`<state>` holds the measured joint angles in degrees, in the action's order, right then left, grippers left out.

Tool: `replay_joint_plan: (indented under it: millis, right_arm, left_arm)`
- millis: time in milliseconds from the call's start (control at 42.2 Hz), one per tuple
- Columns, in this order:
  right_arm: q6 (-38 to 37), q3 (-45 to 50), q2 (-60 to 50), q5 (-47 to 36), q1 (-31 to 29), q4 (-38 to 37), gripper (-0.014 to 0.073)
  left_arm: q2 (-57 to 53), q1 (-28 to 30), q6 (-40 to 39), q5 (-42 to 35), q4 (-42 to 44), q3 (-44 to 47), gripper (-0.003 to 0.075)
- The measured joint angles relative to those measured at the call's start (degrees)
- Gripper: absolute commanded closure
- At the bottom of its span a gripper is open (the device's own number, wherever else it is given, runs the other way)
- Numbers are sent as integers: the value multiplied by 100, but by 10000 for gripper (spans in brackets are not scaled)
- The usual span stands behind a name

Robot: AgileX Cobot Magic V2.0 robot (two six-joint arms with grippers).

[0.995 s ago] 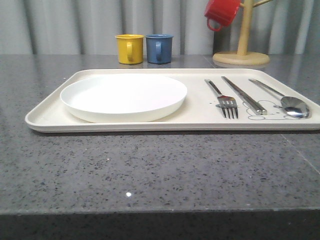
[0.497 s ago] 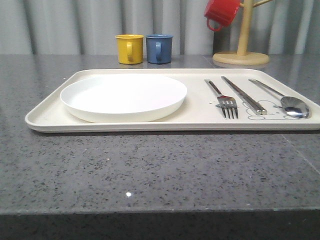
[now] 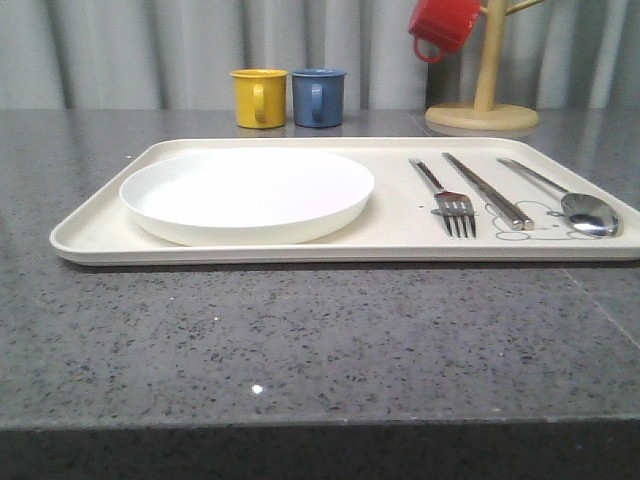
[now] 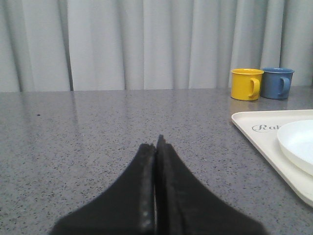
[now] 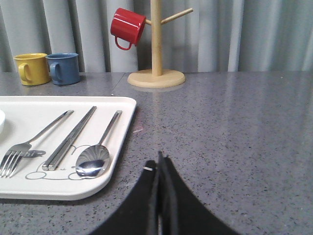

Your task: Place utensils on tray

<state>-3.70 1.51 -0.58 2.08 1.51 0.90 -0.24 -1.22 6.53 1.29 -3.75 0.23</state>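
Note:
The cream tray [image 3: 90, 240] lies on the grey counter. On its right half the fork [image 3: 447, 198], the pair of chopsticks [image 3: 487, 189] and the spoon [image 3: 566, 198] lie side by side. The right wrist view shows the same fork [image 5: 29, 142], chopsticks [image 5: 71, 137] and spoon [image 5: 98, 153] on the tray [image 5: 122, 105]. My right gripper [image 5: 159, 164] is shut and empty over bare counter, just off the tray's right edge. My left gripper [image 4: 156, 144] is shut and empty over the counter to the left of the tray [image 4: 254, 134].
A round white plate [image 3: 247, 192] fills the tray's left half. A yellow mug [image 3: 259, 97] and a blue mug [image 3: 319, 96] stand behind the tray. A wooden mug tree [image 3: 483, 112] with a red mug [image 3: 443, 25] stands at the back right.

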Motion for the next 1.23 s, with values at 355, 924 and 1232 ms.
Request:
replay_joint_plan:
  millis: [355, 924, 1232]
  right_arm:
    - [-99, 0, 0, 0, -63, -90, 660]
    - [-109, 0, 0, 0, -63, -120, 660]
    - [-109, 0, 0, -3, -63, -131, 660]
  left_arm:
    - [0, 0, 0, 0, 0, 0, 741]
    - [0, 0, 0, 0, 0, 0, 741]
    - [0, 0, 0, 0, 0, 0, 741]
